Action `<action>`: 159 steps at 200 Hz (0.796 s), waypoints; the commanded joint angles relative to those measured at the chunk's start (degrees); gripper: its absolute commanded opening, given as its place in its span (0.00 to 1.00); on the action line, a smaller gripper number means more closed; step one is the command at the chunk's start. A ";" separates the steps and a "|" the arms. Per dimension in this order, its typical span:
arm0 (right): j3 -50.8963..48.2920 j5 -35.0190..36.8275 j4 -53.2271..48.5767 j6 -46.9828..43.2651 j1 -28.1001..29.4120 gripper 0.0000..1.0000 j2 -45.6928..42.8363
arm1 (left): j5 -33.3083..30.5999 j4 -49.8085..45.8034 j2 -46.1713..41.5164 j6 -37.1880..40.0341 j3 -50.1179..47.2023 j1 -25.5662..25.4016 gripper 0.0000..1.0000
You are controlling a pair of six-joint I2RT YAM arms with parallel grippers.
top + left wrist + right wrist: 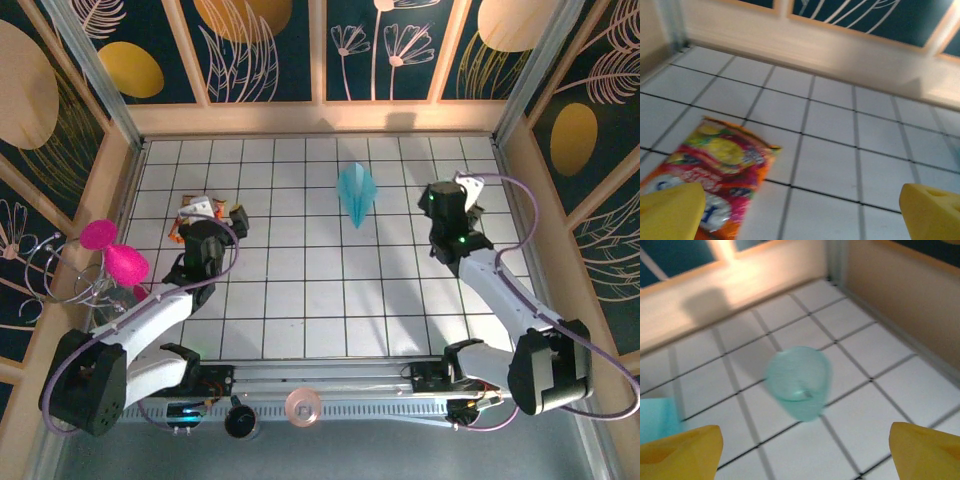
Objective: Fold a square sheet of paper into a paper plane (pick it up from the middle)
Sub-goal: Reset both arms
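Note:
The light-blue paper lies folded as a narrow pointed paper plane point(357, 192) on the tiled floor at the back centre, its tip toward the near side. Neither gripper touches it. A corner of the same blue paper point(657, 415) shows at the left edge of the right wrist view. My right gripper point(455, 195) hovers to the plane's right, and in the right wrist view the right gripper point(802, 455) stands open with nothing between its yellow fingers point(680, 450). Far to the plane's left, my left gripper point(215, 215) is also open and empty, as the left gripper point(802, 215) shows in its wrist view.
A translucent pale-teal cup point(799, 382) stands ahead of the right gripper near the back right corner. A colourful snack packet point(715, 170) lies under the left gripper, also seen as the packet point(192, 212) from above. Wooden walls point(320, 118) ring the tiled floor. A pink object point(120, 262) sits outside the left wall.

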 commanded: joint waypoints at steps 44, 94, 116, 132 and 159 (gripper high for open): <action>-19.22 0.24 27.01 -6.75 -11.85 0.86 -5.43 | -12.43 18.66 1.69 16.15 -6.13 0.86 0.99; -31.83 -6.81 54.13 -15.45 -14.18 0.88 -1.86 | -6.96 26.96 6.95 20.92 -8.84 4.99 0.99; -33.50 -11.64 63.23 -17.78 -14.74 0.88 3.13 | -2.11 30.70 10.64 21.53 -8.98 8.03 0.98; -33.56 -13.79 68.18 -18.80 -14.95 0.88 7.48 | 2.40 32.37 12.87 21.41 -8.65 10.15 0.98; -31.85 -20.15 67.74 -19.02 -16.51 0.88 10.41 | 10.82 37.11 15.32 19.23 -9.49 13.89 0.99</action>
